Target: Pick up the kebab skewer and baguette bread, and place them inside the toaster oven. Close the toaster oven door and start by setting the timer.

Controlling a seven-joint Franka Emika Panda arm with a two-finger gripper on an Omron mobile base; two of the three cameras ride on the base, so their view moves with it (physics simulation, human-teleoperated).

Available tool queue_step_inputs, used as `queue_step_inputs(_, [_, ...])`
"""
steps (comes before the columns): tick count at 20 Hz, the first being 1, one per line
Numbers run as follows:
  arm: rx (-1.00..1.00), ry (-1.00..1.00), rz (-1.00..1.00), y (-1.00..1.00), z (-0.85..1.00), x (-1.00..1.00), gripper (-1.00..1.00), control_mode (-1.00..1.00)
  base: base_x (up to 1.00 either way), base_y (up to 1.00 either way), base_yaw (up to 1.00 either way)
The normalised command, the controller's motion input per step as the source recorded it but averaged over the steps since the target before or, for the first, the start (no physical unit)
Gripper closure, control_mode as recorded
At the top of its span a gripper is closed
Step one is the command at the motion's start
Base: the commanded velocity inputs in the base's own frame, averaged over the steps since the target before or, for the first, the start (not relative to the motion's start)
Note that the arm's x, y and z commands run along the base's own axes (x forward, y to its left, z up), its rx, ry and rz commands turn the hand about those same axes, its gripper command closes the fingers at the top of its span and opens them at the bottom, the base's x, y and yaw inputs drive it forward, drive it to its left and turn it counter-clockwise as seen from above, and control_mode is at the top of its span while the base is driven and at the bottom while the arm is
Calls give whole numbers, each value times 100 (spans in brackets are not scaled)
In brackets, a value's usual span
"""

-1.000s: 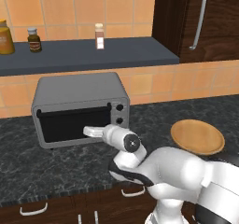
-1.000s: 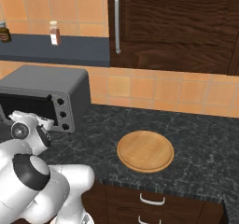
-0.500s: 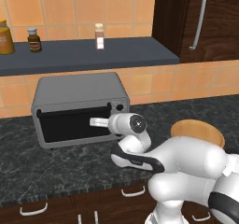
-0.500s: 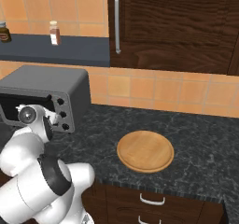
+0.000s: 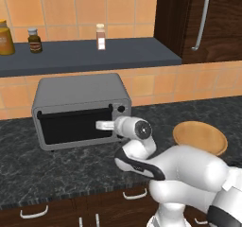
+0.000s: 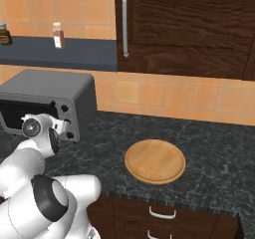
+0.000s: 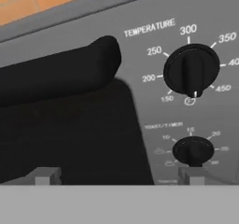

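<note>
Two finger tips [image 7: 45, 175] stand wide apart at 6 o'clock in hand view, nothing between them; gripper [image 7: 119, 176] is fully spread and holds nothing. Gripper sits close against toaster oven [image 5: 80, 109] front, at its right edge beside the knob column. Oven door [image 5: 75, 126] is shut, dark glass facing out. Hand view: door handle [image 7: 60, 73] at 10 o'clock, temperature knob [image 7: 191, 70] at 2 o'clock, timer knob [image 7: 193, 150] at 4 o'clock, just above right finger tip. Round wooden plate [image 6: 155, 161] lies on counter [image 6: 209, 148] at 3 o'clock of oven, well apart. Skewer and baguette: cannot tell where. Spice jar [image 5: 100, 36] on shelf [image 5: 85, 56] above oven.
</note>
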Motion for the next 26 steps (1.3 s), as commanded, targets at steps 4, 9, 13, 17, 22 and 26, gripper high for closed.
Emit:
queue_step_inputs(4, [-9,-15,-13,-28,-26,-9,-100,-100,0,0,0])
queue_step_inputs(9, [0,-3,-12,-40,-12,-31,-100,-100,0,0,0])
queue_step_inputs(13, [0,-4,-2,-55,-14,-4,-100,-100,0,0,0])
queue_step_inputs(17, [-4,-5,0,-52,-31,-1,-100,-100,0,0,0])
queue_step_inputs(22, [-4,-14,7,-29,-66,0,-100,-100,0,0,0])
queue_step_inputs(26, [0,-22,10,-32,-74,6,-100,-100,0,0,0])
